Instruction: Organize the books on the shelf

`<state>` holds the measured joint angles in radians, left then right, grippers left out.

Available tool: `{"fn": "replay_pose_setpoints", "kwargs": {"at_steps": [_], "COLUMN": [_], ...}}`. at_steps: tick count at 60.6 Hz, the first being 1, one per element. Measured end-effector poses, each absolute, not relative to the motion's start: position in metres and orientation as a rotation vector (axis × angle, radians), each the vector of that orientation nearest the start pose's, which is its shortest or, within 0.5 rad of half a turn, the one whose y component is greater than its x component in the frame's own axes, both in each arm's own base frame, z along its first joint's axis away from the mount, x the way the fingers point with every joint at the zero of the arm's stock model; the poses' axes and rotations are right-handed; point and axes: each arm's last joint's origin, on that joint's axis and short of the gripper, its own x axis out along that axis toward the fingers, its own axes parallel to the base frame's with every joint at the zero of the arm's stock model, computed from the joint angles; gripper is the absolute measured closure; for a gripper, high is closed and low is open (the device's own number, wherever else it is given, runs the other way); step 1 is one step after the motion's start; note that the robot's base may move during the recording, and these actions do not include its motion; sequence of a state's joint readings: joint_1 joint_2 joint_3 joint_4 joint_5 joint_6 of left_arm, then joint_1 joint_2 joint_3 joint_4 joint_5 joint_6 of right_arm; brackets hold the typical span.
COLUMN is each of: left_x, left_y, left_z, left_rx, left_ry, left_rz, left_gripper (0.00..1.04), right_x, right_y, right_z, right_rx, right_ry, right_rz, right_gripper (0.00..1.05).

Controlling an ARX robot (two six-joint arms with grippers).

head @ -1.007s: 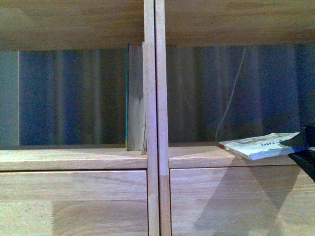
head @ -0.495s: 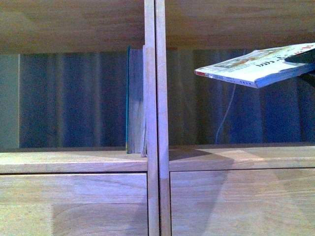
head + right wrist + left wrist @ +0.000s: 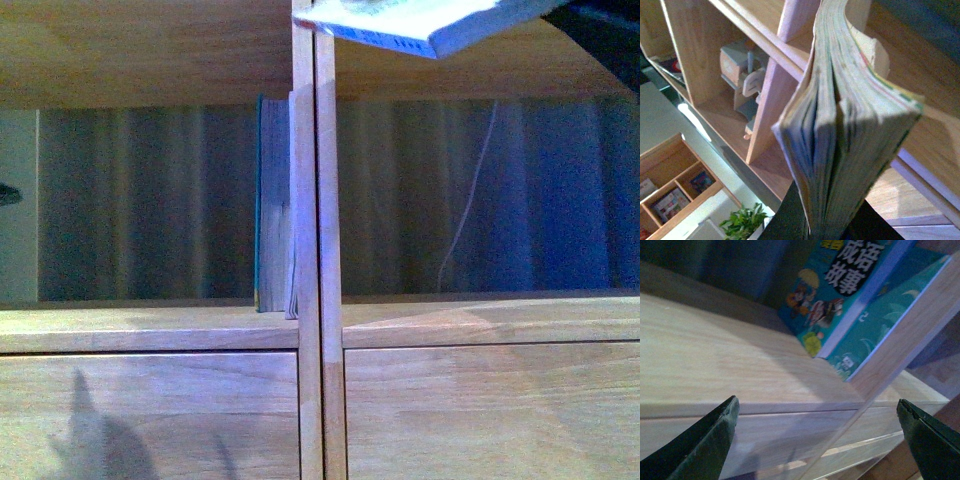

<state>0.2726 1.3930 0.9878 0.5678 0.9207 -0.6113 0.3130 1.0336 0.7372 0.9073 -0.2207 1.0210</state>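
The pale booklet [image 3: 420, 22] is high up, level with the upper shelf board, its free end reaching over the central upright [image 3: 315, 250] of the wooden shelf. My right gripper [image 3: 600, 30] is shut on its far end. In the right wrist view the booklet [image 3: 845, 115] shows edge-on, pages fanned, clamped in the gripper [image 3: 822, 222]. The teal book [image 3: 272, 205] stands upright in the left compartment against the upright. In the left wrist view my left gripper [image 3: 817, 440] is open and empty in front of the shelf board [image 3: 715, 355], near the teal book [image 3: 840, 285].
Two drawer fronts [image 3: 150, 410] lie below the shelf board. A thin white cord [image 3: 465, 210] hangs in the right compartment. A dark tip [image 3: 6, 194] shows at the left edge. The right wrist view shows a wooden toy [image 3: 745, 80], a low cubby unit [image 3: 670, 195] and a plant [image 3: 742, 222].
My right gripper has lifted the booklet from shelf-board level to the top of the view and carried it left over the upright. A shadow now falls on the left drawer front.
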Motion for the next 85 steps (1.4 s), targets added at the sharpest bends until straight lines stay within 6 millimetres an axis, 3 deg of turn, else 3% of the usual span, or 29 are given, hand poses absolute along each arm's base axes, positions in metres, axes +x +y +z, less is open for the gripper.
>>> {"fn": "replay_pose_setpoints", "kwargs": {"at_steps": [16,28,42,56,72,85], "left_x": [0.302,0.291,0.290,0.281,0.275,0.272], "left_y": [0.018,-0.009,-0.029,-0.054,-0.062,-0.063], "left_z": [0.349,0.372,0.376,0.383,0.389,0.392], "left_rx": [-0.605,-0.652,-0.731,-0.714,-0.688,-0.667], "left_ry": [0.107,0.029,0.067,0.064,0.005,-0.022], "left_rz": [-0.865,-1.083,-1.147,-1.231,-1.276,-1.283], "left_gripper": [0.07,0.07,0.07,0.07,0.07,0.33], "right_x": [0.199,0.212,0.223,0.216,0.211,0.207], "right_y": [0.073,0.081,0.096,0.120,0.140,0.148], "right_z": [0.375,0.369,0.362,0.360,0.352,0.350], "right_rx": [0.961,0.914,0.887,0.859,0.828,0.801], "right_ry": [-0.354,-0.338,-0.355,-0.349,-0.289,-0.263], "right_rz": [0.796,0.821,0.859,0.991,1.062,1.083], "right_gripper": [0.97,0.97,0.97,0.97,0.97,0.97]}}
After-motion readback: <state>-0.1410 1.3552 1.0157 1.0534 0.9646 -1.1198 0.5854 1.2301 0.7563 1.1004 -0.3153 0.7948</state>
